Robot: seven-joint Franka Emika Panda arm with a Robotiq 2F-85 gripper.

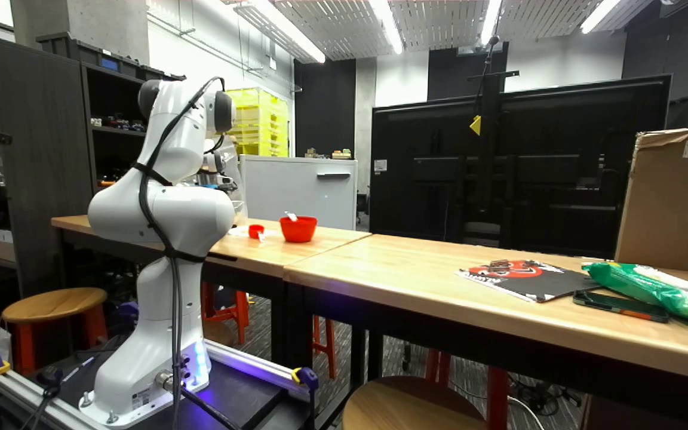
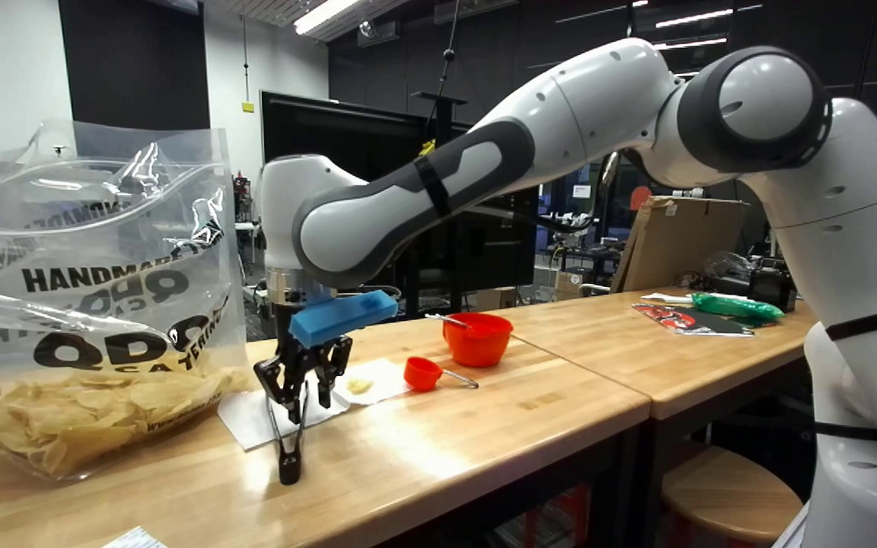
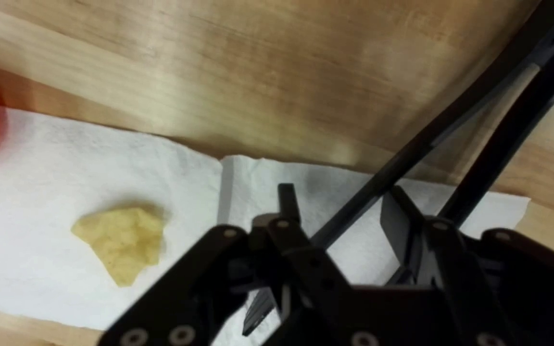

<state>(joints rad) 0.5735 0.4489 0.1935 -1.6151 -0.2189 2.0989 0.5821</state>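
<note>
The gripper (image 3: 342,211) holds its fingers apart, one arm of the tongs (image 3: 402,163) running between them in the wrist view; whether they touch it, I cannot tell. The tongs lie over the table (image 3: 258,86) and the paper (image 3: 190,202), near the chip (image 3: 125,242). An exterior view shows their joined end, the bag (image 2: 119,289) and the bowl (image 2: 478,344), which the wrist view leaves out.

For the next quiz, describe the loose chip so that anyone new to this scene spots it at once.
On the wooden table, start at the big clear bag and go past the gripper and tongs to the white paper beside the red cup. There lies a small yellow chip. Unlike the chips heaped in the bag, it lies alone in the open.
</note>
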